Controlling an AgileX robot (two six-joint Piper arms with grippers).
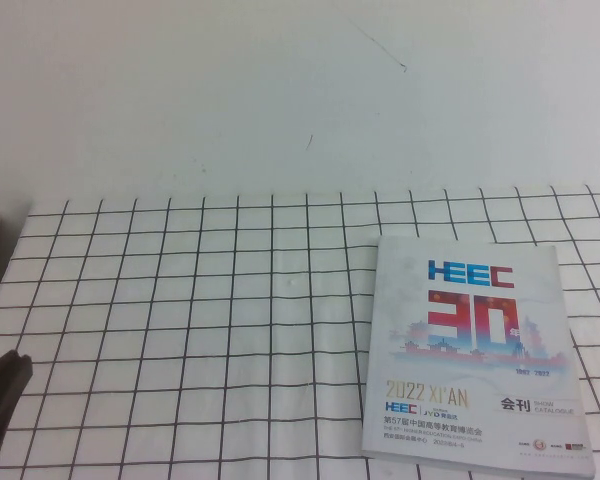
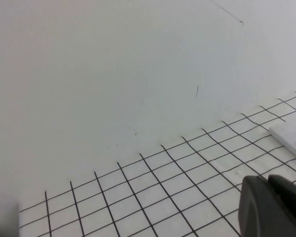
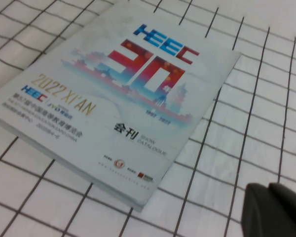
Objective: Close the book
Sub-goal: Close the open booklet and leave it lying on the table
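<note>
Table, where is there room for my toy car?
The checked cloth is bare from the left gripper, at its near left edge, across to the book and back to the wall. A thinner bare strip runs behind the book. The near right is crowded: the book lies there, the right gripper close by it.

Book (image 1: 470, 350) lies on the table's (image 1: 180, 300) right side, right gripper (image 3: 270, 197) near it, left gripper (image 2: 269, 192) well apart leftward
</note>
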